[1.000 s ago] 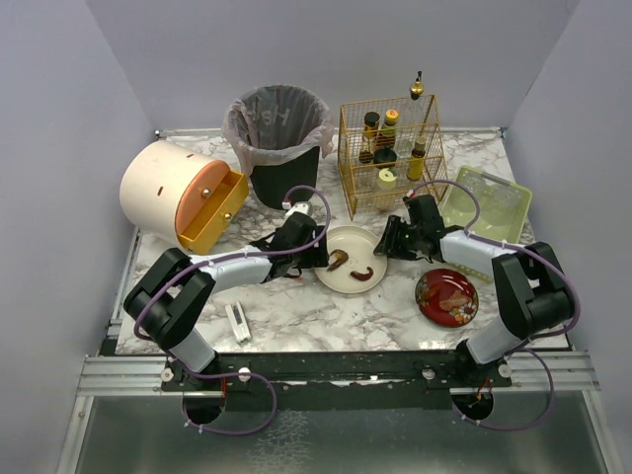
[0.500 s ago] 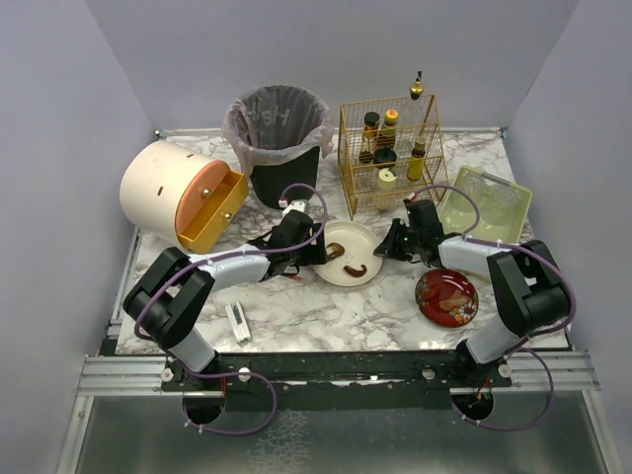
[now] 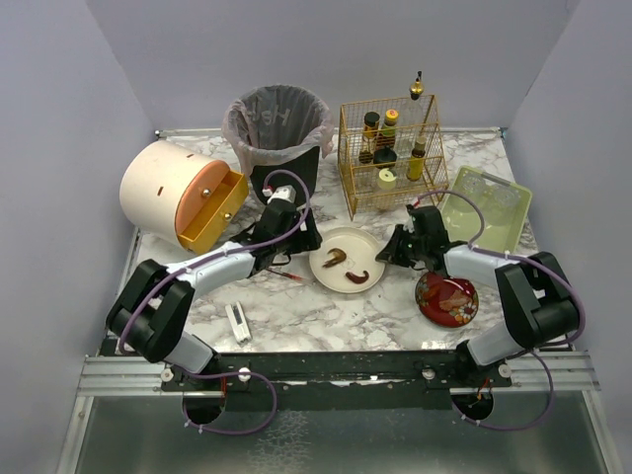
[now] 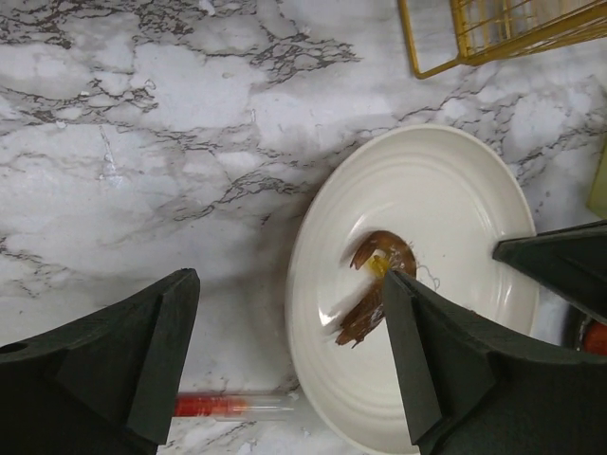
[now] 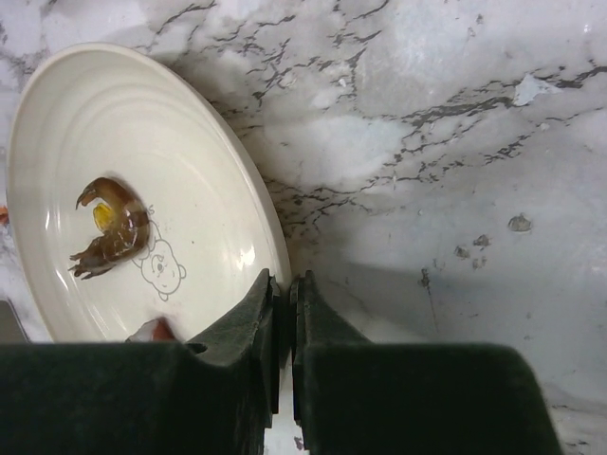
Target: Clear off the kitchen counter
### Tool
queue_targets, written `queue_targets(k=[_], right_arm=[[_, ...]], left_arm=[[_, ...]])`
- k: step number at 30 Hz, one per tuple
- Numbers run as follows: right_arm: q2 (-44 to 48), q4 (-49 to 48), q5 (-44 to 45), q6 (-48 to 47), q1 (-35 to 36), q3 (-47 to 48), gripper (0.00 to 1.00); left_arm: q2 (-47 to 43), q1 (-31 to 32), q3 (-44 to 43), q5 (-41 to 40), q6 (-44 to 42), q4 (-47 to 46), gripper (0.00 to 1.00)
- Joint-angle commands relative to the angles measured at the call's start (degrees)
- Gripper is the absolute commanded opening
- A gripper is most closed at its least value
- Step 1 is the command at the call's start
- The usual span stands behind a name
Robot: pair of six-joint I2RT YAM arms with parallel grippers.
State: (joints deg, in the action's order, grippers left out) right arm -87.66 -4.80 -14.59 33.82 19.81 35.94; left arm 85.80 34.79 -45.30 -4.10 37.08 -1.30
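Observation:
On the white marble kitchen counter (image 3: 296, 306) sits a cream plate (image 3: 348, 243) holding two brown food scraps (image 3: 334, 259). My right gripper (image 3: 391, 247) is shut on the plate's right rim. In the right wrist view the fingers (image 5: 287, 284) pinch the rim of the plate (image 5: 190, 142), one pad inside and one outside. My left gripper (image 3: 299, 233) hovers open over the plate's left edge. In the left wrist view its jaws (image 4: 289, 284) stand wide apart above the plate's rim (image 4: 446, 190) and a scrap (image 4: 375, 284), touching nothing.
A red-tipped clear tube (image 4: 228, 406) lies left of the plate. A red plate (image 3: 446, 297) sits front right and a green tray (image 3: 486, 205) behind it. A lined bin (image 3: 278, 128), a wire rack of bottles (image 3: 390, 148), a cream drum with a yellow drawer (image 3: 173, 193) and a small white object (image 3: 237, 322) also stand on the counter.
My right gripper has closed on the plate's rim. My left gripper has risen and drawn back toward the bin, staying open. The plate shifted slightly.

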Motion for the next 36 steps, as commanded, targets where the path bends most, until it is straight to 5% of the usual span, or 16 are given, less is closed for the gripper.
queue_targets(k=[1, 23, 36], right_arm=[[4.12, 0.12, -3.83, -0.62, -0.04, -0.64, 0.0], [12.6, 7.34, -7.83, 0.5, -1.0, 6.34, 0.0], [15.92, 9.46, -6.75, 0.56, -1.69, 7.24, 0.0]], left_arm=[[-2.71, -1.12, -0.83, 3.51, 0.89, -1.25, 0.83], [-6.17, -1.69, -0.2, 9.98, 0.34, -1.02, 0.59], [-7.7, -2.59, -0.78, 11.85, 3.16, -2.22, 0.1]])
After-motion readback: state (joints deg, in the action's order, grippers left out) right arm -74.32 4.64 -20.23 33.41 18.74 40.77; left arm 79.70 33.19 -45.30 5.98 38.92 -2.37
